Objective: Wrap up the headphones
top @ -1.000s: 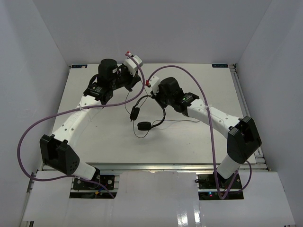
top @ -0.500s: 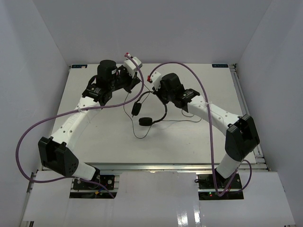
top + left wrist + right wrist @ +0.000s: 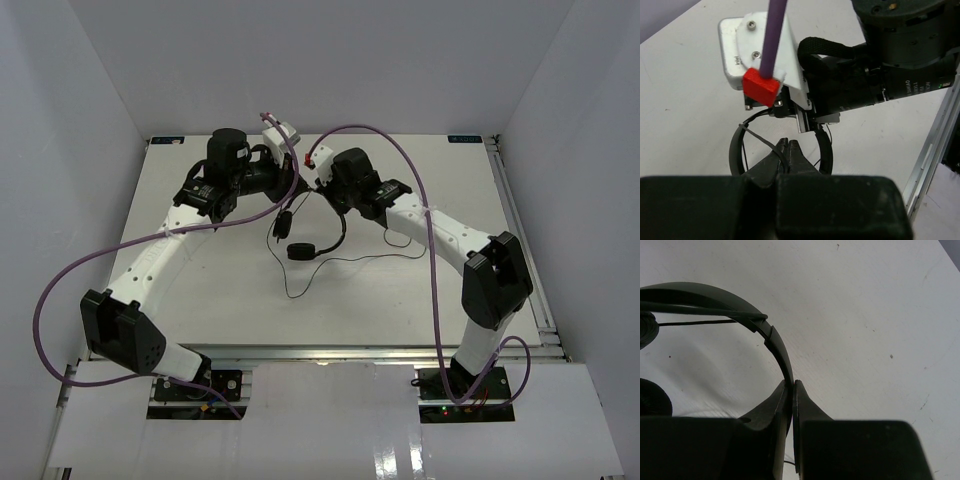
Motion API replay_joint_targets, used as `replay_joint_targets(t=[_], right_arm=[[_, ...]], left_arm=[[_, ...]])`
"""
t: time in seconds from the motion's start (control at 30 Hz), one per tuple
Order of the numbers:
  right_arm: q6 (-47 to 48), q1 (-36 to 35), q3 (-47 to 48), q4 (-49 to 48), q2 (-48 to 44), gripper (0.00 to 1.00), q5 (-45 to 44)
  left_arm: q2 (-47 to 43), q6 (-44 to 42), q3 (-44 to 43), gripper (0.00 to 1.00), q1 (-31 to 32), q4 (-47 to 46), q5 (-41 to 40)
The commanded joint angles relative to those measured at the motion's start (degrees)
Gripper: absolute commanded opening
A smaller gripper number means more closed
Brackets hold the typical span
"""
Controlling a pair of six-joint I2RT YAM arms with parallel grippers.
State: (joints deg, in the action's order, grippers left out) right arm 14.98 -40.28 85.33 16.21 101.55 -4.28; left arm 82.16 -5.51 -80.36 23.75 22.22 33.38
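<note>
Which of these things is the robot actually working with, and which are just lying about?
In the job: headphones, gripped at the headband by the right tool; their cord, pinched by the left tool.
Just there: purple cables on the arms; white table.

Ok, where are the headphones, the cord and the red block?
headphones [image 3: 301,251], top view, round earpad.
cord [image 3: 759,138], left wrist view, stretch inside the headband.
red block [image 3: 760,86], left wrist view, front face.
</note>
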Motion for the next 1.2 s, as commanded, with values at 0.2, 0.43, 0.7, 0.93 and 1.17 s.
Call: replay_joint_targets(t=[0.2,0.43,0.7,0.93,1.17], right_arm=[[-3.47,0.90,4.14,2.77,1.89,0.08,1.46],[-4.63,2.06,5.39,3.40,2.33,0.08,2.91],[-5.29,2.66,6.07,4.07,2.25,0.08,3.75],[-5.57,2.66,6.18,4.26,2.26,0.08,3.75],[-6.51,4.54,6.64,4.20,1.93,0.08,6.24]], left_arm=[[1.07,5.95,-2.70,0.00,3.23,-5.26,4.67],[1.12,12.30,0.13,0.00,4.25,-8.86,6.38],[0.12,19.27,7.27,0.01,4.53,-16.45,6.47],[2.34,21.29,5.88,0.01,5.82,-18.09,7.04],[0.59,23.29,9.28,0.06,6.58,-19.01,6.58]])
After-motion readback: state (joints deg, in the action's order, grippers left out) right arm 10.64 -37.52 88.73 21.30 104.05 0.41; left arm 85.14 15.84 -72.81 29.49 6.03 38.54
